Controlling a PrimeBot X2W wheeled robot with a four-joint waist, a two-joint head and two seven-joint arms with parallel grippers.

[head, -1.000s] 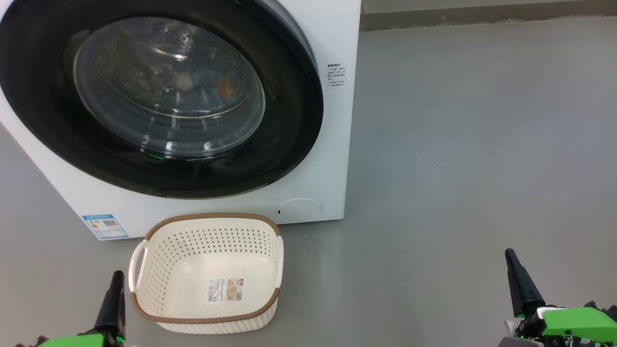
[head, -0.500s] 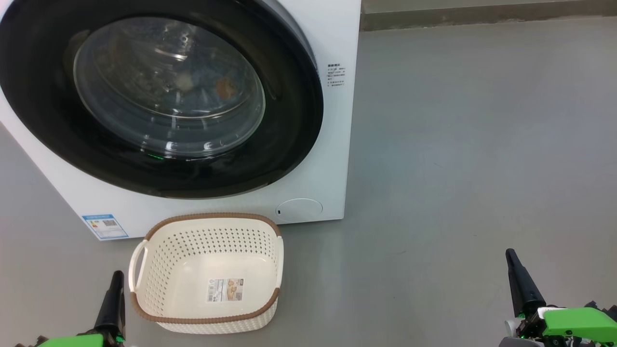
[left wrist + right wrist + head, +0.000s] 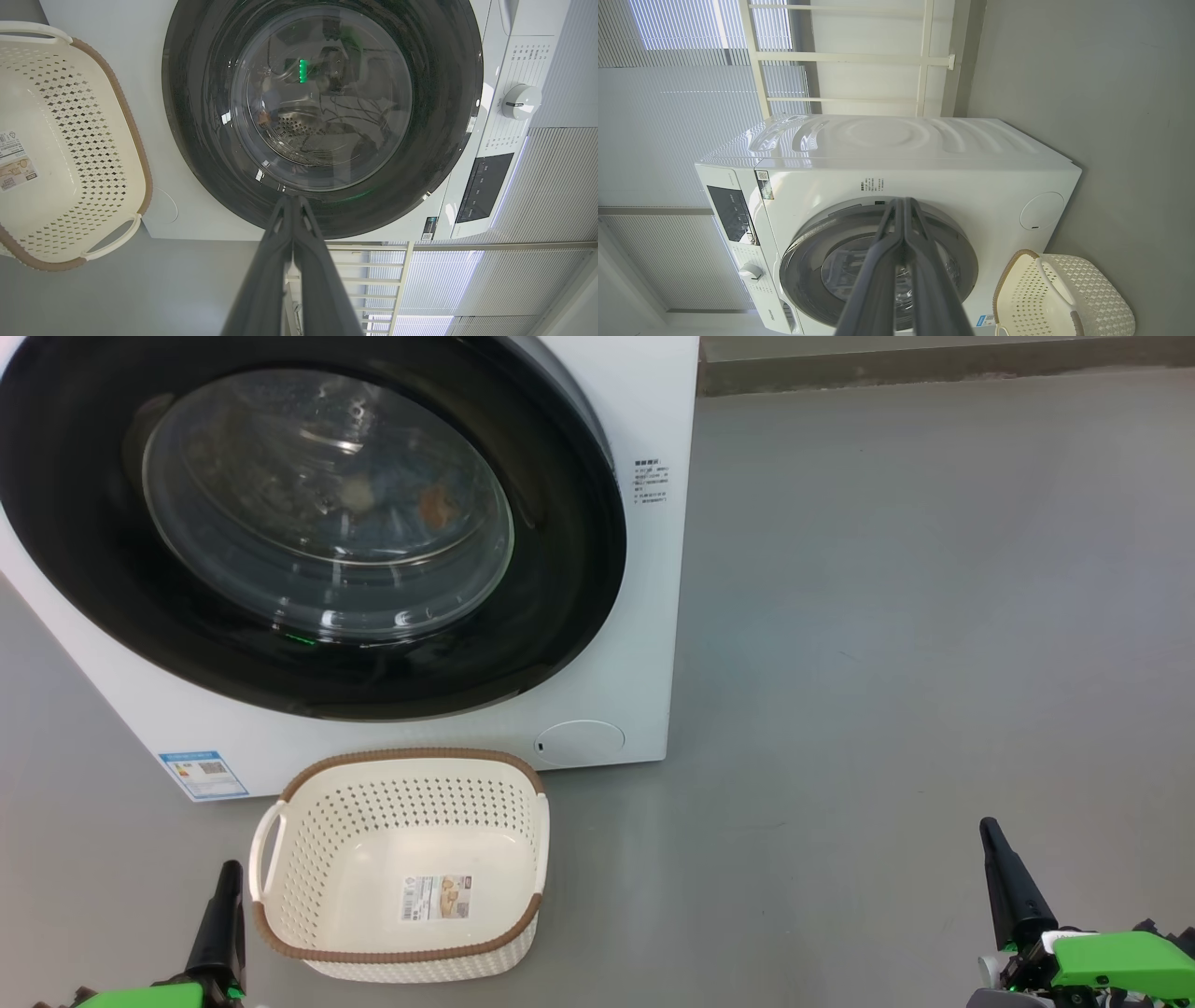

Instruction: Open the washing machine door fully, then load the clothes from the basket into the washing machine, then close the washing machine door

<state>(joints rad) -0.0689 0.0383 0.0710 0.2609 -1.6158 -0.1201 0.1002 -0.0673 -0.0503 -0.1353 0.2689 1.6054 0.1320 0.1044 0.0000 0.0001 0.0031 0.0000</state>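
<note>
Washing machine (image 3: pixel 644 653): white, upright.
Door (image 3: pixel 569 569): black rim, glass centre, shut on the washing machine's front.
Clothes (image 3: pixel 434 504): blue-orange, dim behind door glass.
Basket (image 3: pixel 411 753): cream, empty, upright, just before the washing machine.

The left end effector (image 3: pixel 227 870) and right end effector (image 3: pixel 988 828) have tapering dark fingers (image 3: pixel 1013 896) on bright green housings (image 3: pixel 1116 957).
</note>
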